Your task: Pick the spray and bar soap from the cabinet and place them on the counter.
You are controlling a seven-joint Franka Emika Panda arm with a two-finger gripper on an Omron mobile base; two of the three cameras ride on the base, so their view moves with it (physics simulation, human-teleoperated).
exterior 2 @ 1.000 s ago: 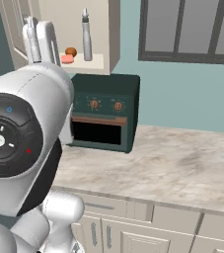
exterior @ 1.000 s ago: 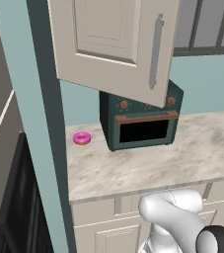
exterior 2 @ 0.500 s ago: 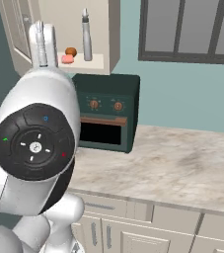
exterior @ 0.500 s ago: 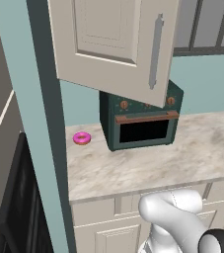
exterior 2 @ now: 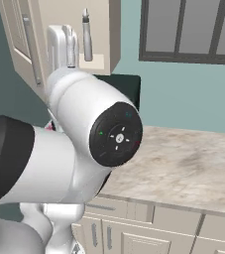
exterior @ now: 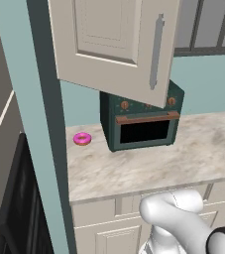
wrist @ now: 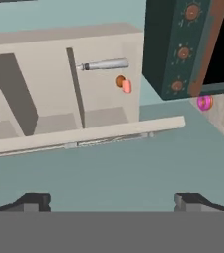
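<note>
Ahead of the end effector (wrist: 111, 200), fingers apart and empty, the slim, likely light, slick spray (wrist: 103, 64) and bar soap (wrist: 127, 86) sit in the cabinet (wrist: 59, 89); grip the bottle's body.

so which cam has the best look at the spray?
Hand view: the whole spray shows against the open cabinet interior, next to the bar soap. Right base view also shows the spray, just right of the gripper. In the left base view the cabinet door faces the camera.
</note>
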